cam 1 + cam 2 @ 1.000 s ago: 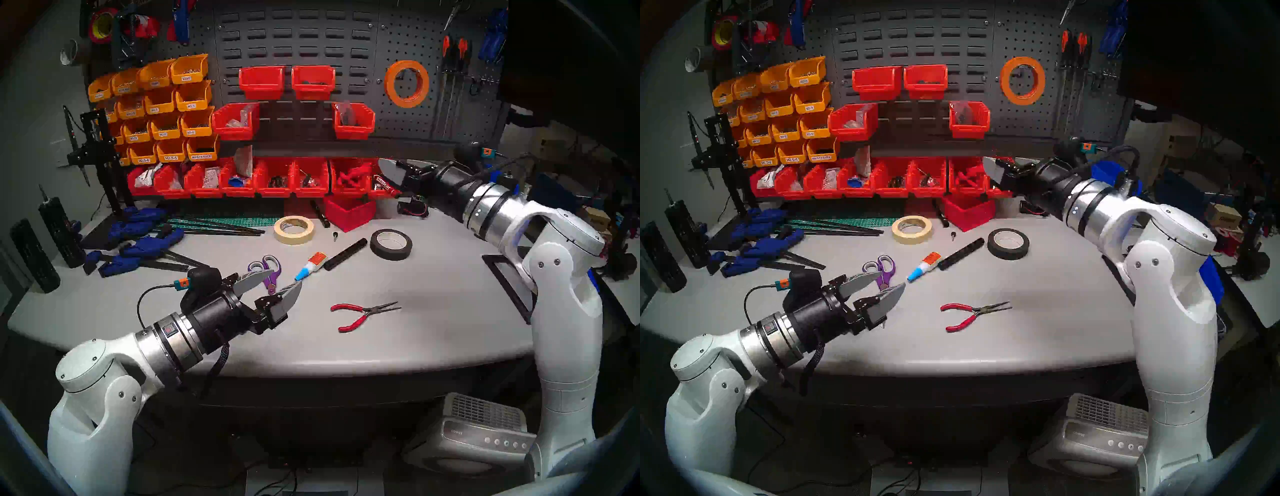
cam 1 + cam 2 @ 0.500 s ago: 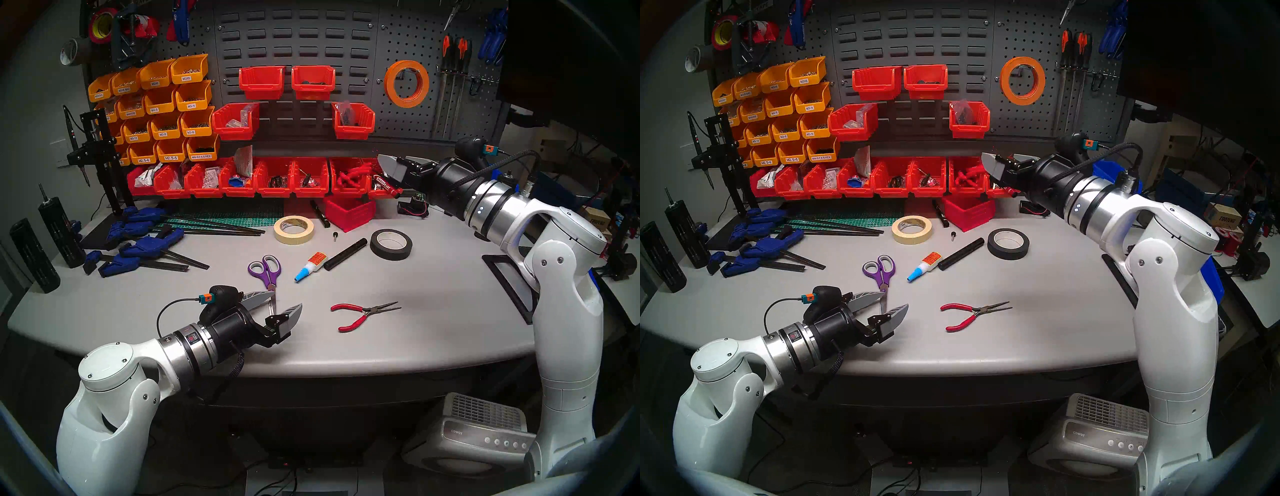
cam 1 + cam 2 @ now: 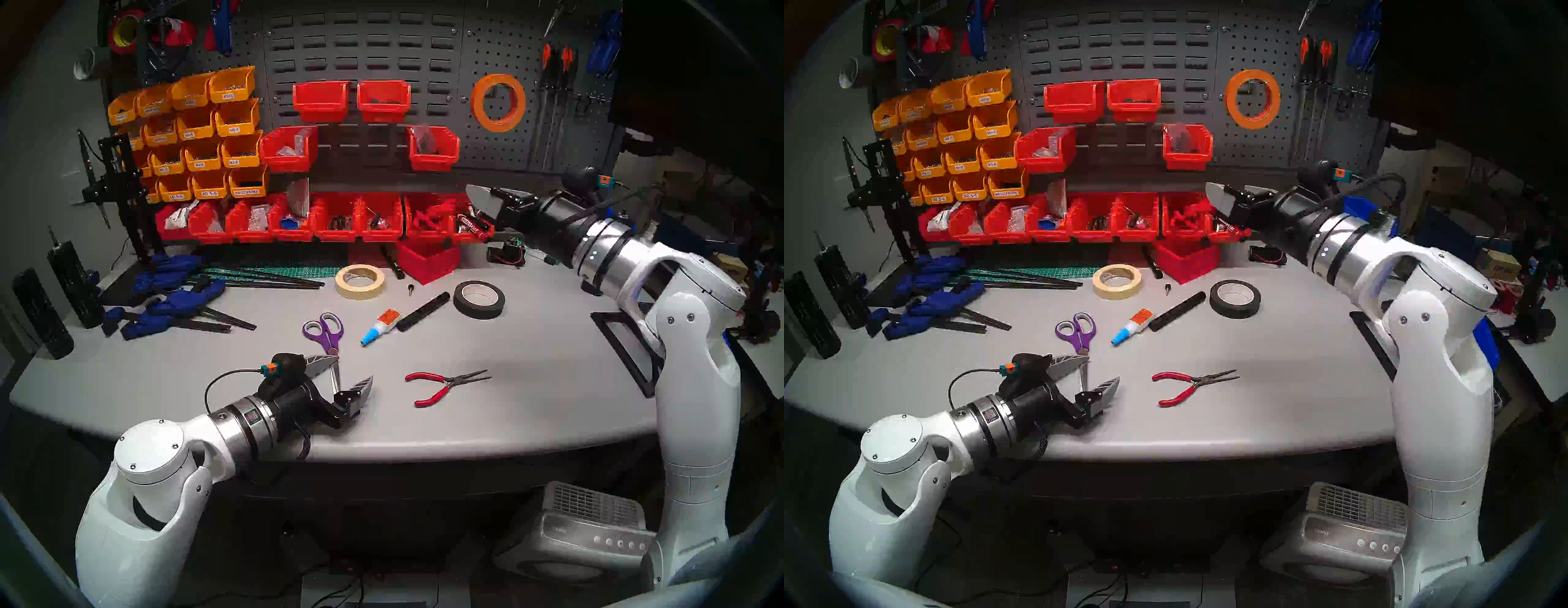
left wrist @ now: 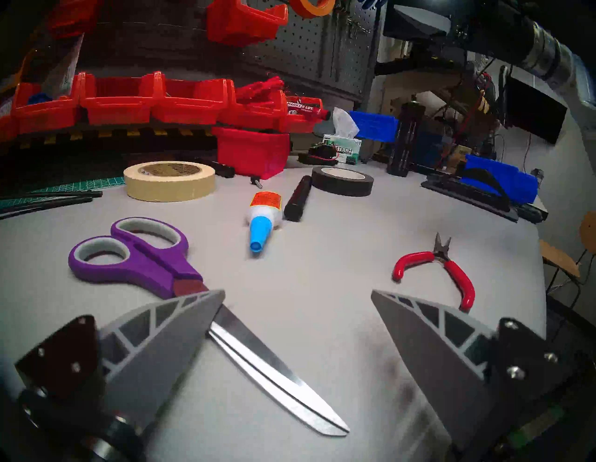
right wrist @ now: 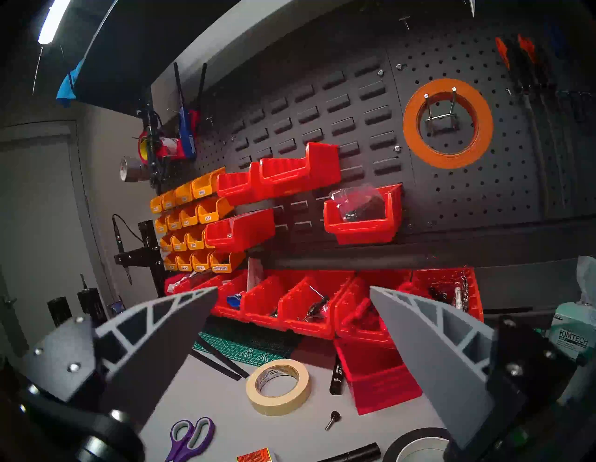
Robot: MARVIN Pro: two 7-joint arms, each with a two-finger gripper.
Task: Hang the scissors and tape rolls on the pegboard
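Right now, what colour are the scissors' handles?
Purple with grey inner loops on the scissors; clearest in the left wrist view.

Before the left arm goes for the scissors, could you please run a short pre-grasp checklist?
1. Left gripper open and empty: ok.
2. Scissors flat on the table, blades closed: ok.
3. Blades between the fingers: not ok; one finger overlaps the blade, whether touching cannot tell.
4. Glue bottle and pliers apart from the scissors: ok.
5. Right gripper open, away from the scissors: ok.
6. Free hook on the pegboard: cannot tell.
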